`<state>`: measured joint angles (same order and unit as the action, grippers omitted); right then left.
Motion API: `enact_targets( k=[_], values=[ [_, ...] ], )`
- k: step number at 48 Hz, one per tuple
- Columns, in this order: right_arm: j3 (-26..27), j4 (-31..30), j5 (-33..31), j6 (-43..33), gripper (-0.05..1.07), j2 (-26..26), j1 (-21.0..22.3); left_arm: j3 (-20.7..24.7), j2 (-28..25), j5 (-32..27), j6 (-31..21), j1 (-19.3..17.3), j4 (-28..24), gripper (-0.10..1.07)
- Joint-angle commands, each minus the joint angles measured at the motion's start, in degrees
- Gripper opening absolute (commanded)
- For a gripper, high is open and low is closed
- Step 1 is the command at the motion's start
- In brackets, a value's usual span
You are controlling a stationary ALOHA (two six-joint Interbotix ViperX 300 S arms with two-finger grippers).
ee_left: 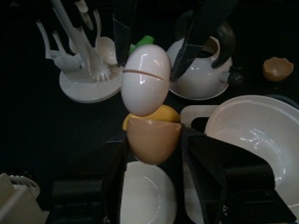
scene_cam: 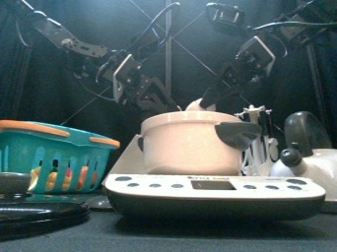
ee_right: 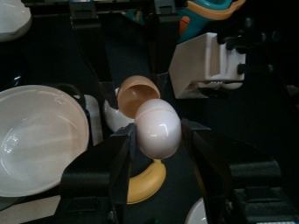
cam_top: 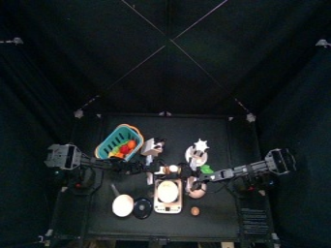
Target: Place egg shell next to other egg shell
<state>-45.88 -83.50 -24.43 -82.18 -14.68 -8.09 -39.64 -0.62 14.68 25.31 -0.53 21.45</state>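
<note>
Step in hand: both arms raised over table [ee_left: 47, 140], still at egg-splitting stage; placing not begun.

Left gripper [ee_left: 155, 147]: jaws spread wide, orange shell half [ee_left: 152, 138] lodged between them, apparently pinched.

Right gripper [ee_right: 158, 140]: jaws closed against white egg [ee_right: 158, 125], centre of frame.

Other shell [ee_left: 278, 67]: on table, upper right of left wrist frame, well apart.

Next move, judged: free orange half, carry it there, set down just beside without knocking it.
</note>
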Motion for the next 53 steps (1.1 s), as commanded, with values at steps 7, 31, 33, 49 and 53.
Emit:
enact_targets(
  k=[7,31,33,49,53],
  values=[
    [-0.44,1.32,-1.58,-0.09,0.62,-3.78,-2.20,0.09,1.67,0.26,0.09,-0.18,0.00,0.73],
    [-4.66,4.31,-5.45,-0.09,0.62,-8.53,-3.43,4.13,0.70,-3.25,-0.09,7.29,0.79,0.73],
    [-5.10,4.57,-5.98,-0.09,0.62,-9.40,-3.34,5.54,-0.18,-4.92,0.00,8.17,0.79,0.73],
    [-8.17,7.29,-7.47,-0.18,0.62,-14.77,-3.43,19.07,-8.53,-11.43,0.00,11.78,0.70,0.73],
    [-8.61,8.09,-7.47,-0.18,0.62,-15.03,-3.43,22.24,-10.99,-11.95,0.00,12.30,0.62,0.73]
  ],
)
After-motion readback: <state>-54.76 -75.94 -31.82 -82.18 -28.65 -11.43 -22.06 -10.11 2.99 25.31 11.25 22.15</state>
